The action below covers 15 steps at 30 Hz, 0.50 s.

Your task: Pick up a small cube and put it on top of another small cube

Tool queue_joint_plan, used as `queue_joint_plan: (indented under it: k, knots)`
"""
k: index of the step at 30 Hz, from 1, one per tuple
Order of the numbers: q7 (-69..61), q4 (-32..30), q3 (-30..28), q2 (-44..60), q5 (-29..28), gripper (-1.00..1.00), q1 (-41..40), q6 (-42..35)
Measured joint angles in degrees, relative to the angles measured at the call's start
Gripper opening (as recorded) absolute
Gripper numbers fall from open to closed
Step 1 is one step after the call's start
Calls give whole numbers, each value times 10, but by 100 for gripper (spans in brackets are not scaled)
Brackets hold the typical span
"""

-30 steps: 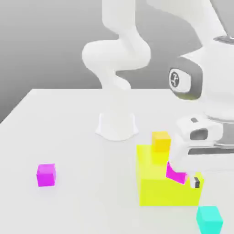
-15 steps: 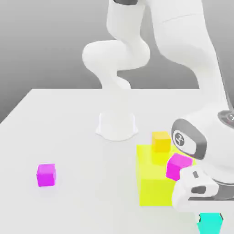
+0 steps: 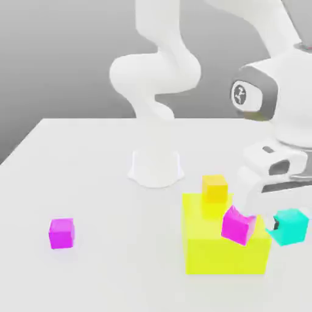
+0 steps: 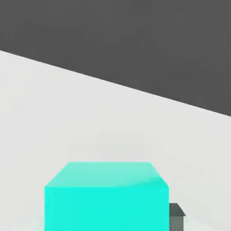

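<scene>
Cyan small cube (image 3: 291, 225) clamped in gripper (image 3: 281, 224), lower right, lifted clear of table (image 3: 91, 183).
Held aloft for stacking; 1 magenta cube (image 3: 237, 225) tilts on yellow block (image 3: 213, 250).

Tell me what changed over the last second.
The claw dropped onto the cyan cube near the front edge, closed on it and lifted it off the table; it now hangs beside the big yellow block. Both magenta cubes and the orange cube kept their places.
</scene>
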Motion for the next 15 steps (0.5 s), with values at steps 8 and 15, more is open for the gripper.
queue_joint_plan:
  k: [8,15]
  knots:
    - [-172,-94,-23,-168,18,-100,25,-67]
    - [-309,-203,-58,-312,38,-100,69,-119]
